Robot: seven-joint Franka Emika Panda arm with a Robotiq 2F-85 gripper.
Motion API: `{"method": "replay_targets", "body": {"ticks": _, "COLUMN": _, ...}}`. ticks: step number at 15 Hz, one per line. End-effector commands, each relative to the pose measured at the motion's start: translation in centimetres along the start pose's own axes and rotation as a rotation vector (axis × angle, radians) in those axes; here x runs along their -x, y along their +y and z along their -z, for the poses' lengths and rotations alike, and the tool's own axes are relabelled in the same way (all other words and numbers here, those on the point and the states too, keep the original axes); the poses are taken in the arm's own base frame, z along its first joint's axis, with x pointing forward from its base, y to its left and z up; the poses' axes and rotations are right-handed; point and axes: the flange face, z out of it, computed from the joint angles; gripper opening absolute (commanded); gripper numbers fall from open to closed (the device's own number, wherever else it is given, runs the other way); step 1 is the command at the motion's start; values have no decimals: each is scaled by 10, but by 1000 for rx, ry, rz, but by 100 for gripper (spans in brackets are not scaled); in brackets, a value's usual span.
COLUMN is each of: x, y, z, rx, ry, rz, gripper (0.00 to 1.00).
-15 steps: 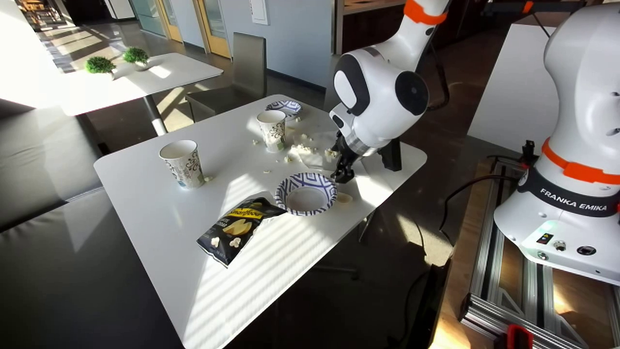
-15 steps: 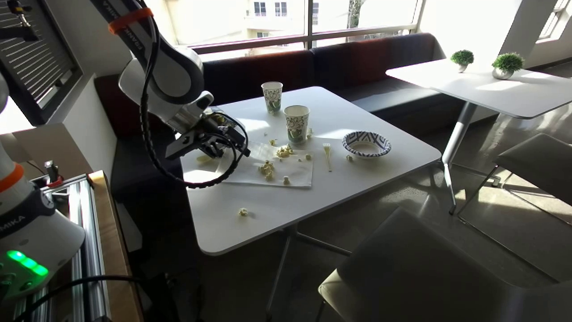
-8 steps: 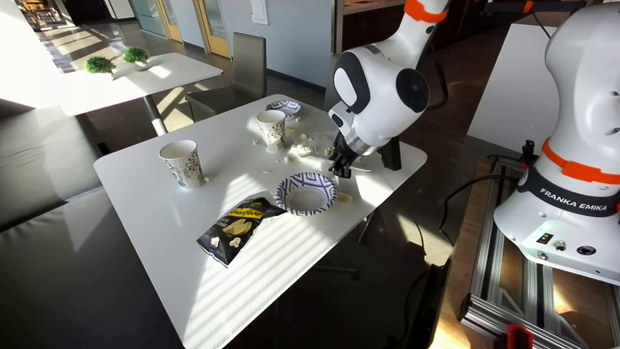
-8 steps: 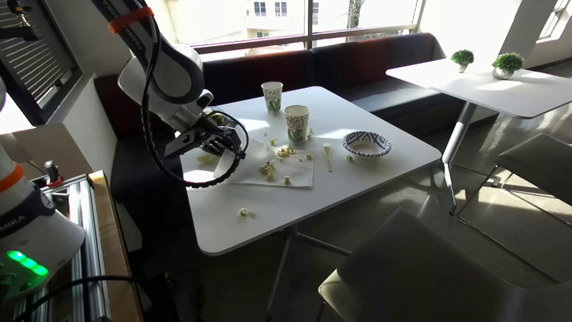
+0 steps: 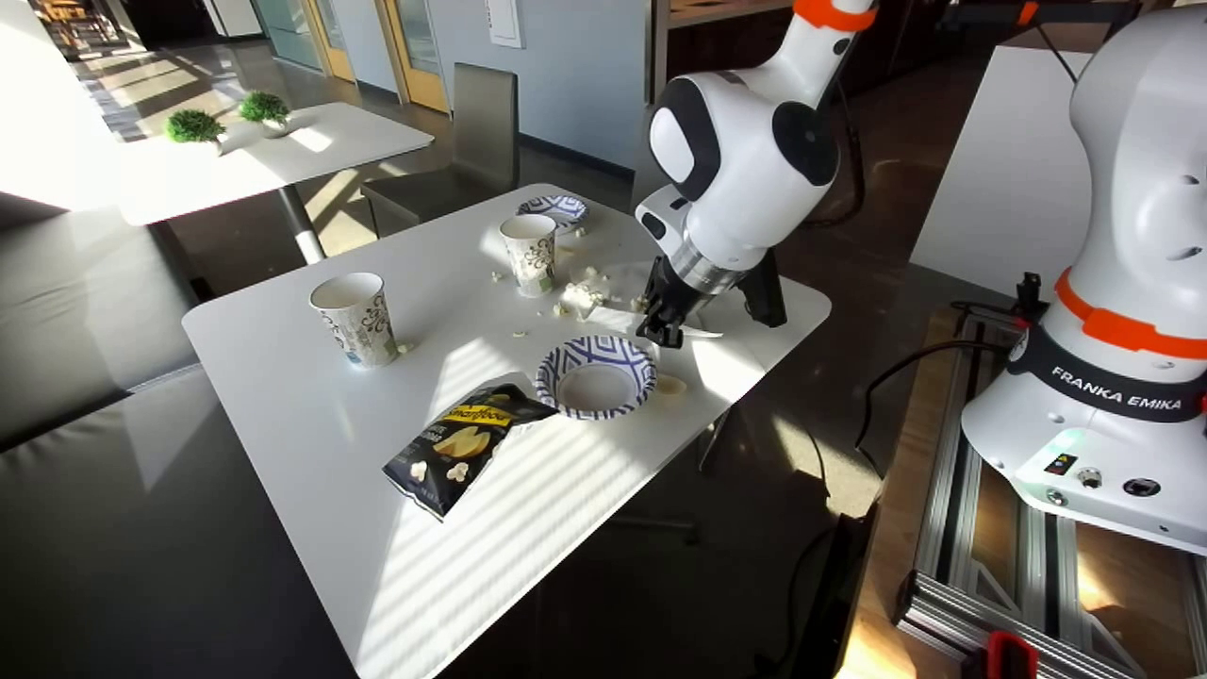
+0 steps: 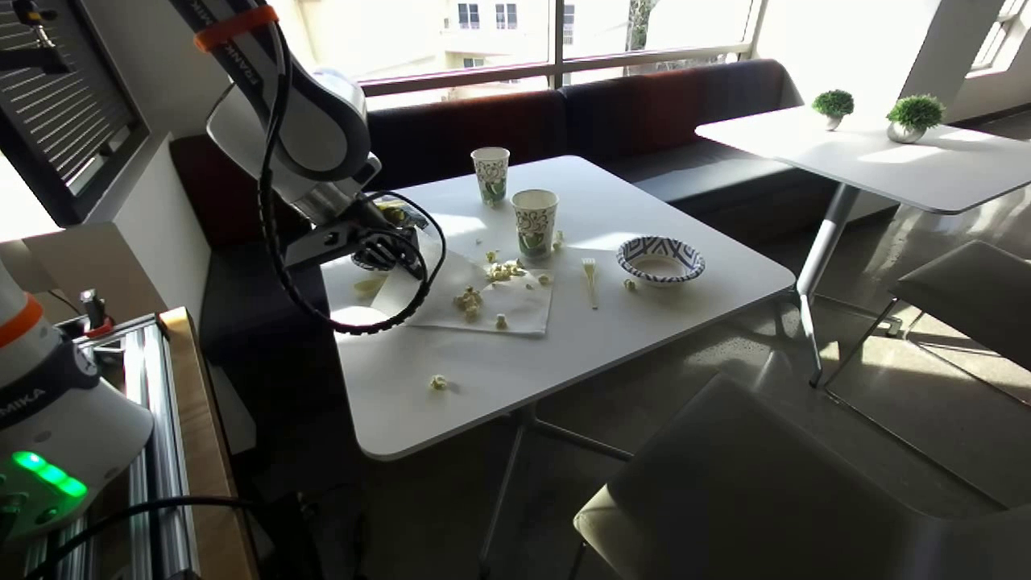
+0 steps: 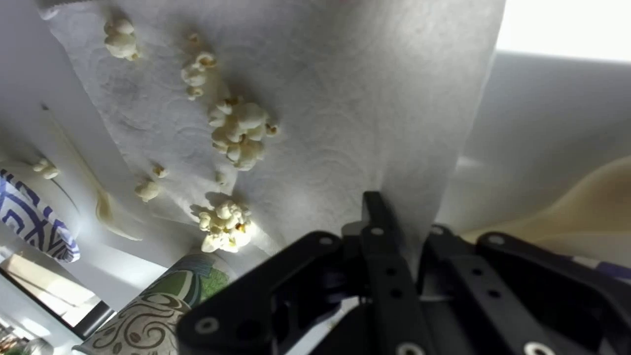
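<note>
Pinching a white paper napkin (image 7: 355,88), our gripper (image 5: 662,332) is holding one raised edge, its fingers (image 7: 382,246) standing nearly together with only thin paper between them. We are seeing the napkin's free part mostly lying on the white table (image 6: 499,370), spreading toward ten o'clock from the gripper in the wrist view and carrying loose popcorn (image 7: 241,130). A patterned paper bowl (image 5: 603,354) is sitting at eight o'clock, just beside the gripper, in an exterior view; a pale spoon (image 7: 591,199) is resting at three o'clock in the wrist view. We are judging the napkin very light, limp and dry, unlikely to be slipping from a firm pinch but prone to tearing; we are favouring a hold close to the edge, clear of the popcorn, which a steep tilt could be sending rolling. Against a second ago, the fingers are standing much closer together, and in an exterior view the napkin's far side and its popcorn are lying further toward nine o'clock, nearer the gripper. We are finding there a patterned paper cup (image 6: 534,229) at one o'clock from the napkin and a pale fork (image 6: 590,283) at three o'clock, both keeping their places.
</note>
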Motion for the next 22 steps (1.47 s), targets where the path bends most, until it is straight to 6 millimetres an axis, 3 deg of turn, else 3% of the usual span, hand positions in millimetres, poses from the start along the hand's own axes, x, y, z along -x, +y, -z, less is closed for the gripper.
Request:
{"method": "replay_targets", "body": {"ticks": 1, "x": -9, "y": -3, "z": 25, "rx": -112, "ry": 14, "rz": -13, "gripper": 4}}
{"method": "replay_targets", "body": {"ticks": 4, "x": -17, "y": -5, "z": 41, "rx": -207, "ry": 8, "rz": -39, "gripper": 0}}
{"method": "replay_targets", "body": {"ticks": 8, "x": -17, "y": -4, "z": 44, "rx": -306, "ry": -26, "rz": -76, "gripper": 0}}
{"method": "replay_targets", "body": {"ticks": 16, "x": 7, "y": 12, "z": 55, "rx": -533, "ry": -110, "rz": -193, "gripper": 0}}
{"method": "replay_targets", "body": {"ticks": 22, "x": 14, "y": 31, "z": 59, "rx": -630, "ry": -49, "rz": -226, "gripper": 0}}
